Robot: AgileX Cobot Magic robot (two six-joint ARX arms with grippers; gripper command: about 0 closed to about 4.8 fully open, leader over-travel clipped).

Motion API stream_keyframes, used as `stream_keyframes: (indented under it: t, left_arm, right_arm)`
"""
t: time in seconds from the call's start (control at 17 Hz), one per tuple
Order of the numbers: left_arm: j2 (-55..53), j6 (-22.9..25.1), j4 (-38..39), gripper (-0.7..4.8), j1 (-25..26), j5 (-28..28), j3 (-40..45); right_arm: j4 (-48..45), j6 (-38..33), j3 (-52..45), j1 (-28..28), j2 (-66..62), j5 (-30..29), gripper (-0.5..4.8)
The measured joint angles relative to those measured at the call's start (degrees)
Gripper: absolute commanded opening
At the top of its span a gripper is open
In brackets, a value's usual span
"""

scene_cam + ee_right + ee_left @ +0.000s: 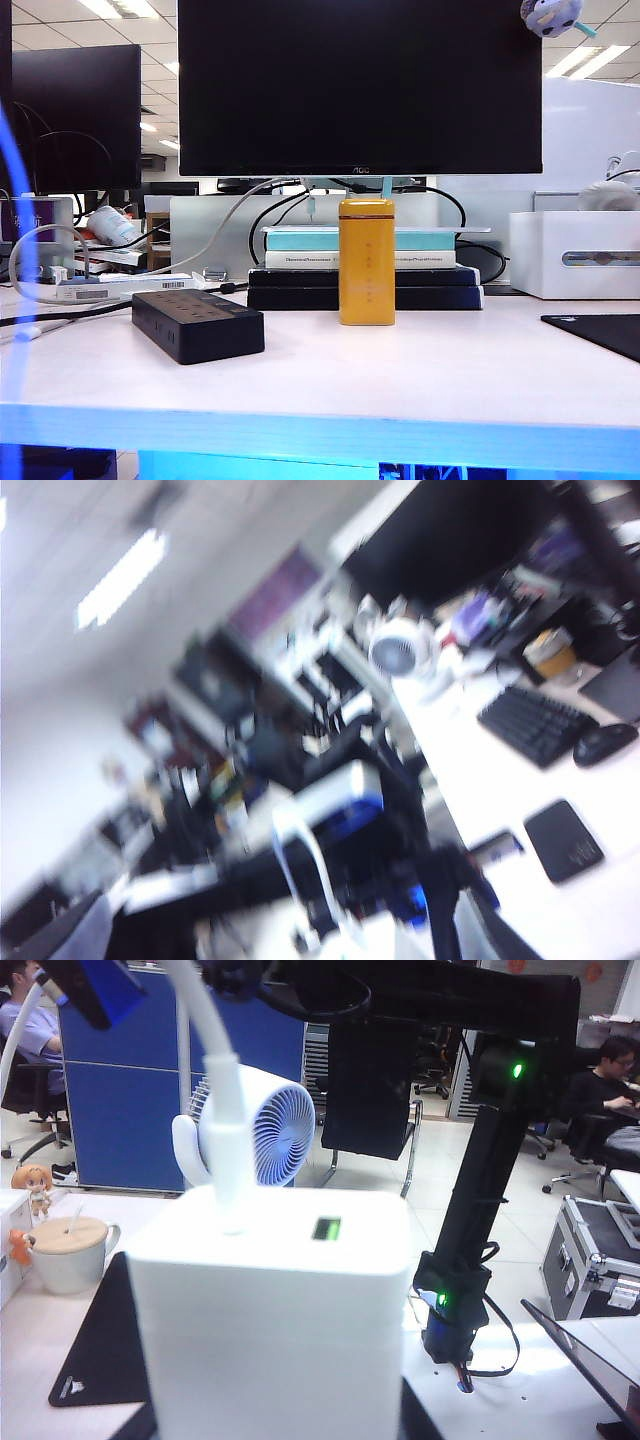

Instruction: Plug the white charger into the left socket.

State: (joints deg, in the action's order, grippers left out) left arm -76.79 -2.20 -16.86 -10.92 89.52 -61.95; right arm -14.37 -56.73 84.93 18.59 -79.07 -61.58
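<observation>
The white charger fills the middle of the left wrist view, and its thick white cable rises from its top beside a small lit port. My left gripper is shut on the charger, with dark fingers showing at both lower sides. The black power strip lies on the table left of centre, and the left socket is at its left end. The right wrist view is heavily blurred and looks across at the left arm and the cable. Nothing shows between my right gripper's jaws. The exterior view shows neither gripper.
A yellow tin stands in front of stacked books and a monitor. A white power strip with a barcode label lies behind the black one. A large white box is at the right, and a black mat lies near it.
</observation>
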Motion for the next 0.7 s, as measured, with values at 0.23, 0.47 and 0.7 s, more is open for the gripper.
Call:
stream_keyframes:
  t: [0.23, 0.47, 0.7]
  left_arm:
    - [-0.2, 0.0, -0.9, 0.88, 0.0, -3.3, 0.0]
    - [-3.3, -0.9, -2.8, 0.88, 2.1, -2.9, 0.0]
    - [-6.5, -1.5, -6.5, 0.88, 3.1, -2.1, -0.2]
  right_arm:
    - [13.8, 15.0, 0.0, 0.0, 0.0, 1.3, 4.79]
    - [29.9, 38.2, 0.0, 3.7, -0.2, 13.2, 4.79]
    - [31.8, 49.6, 0.0, 9.5, -0.3, 24.3, 4.79]
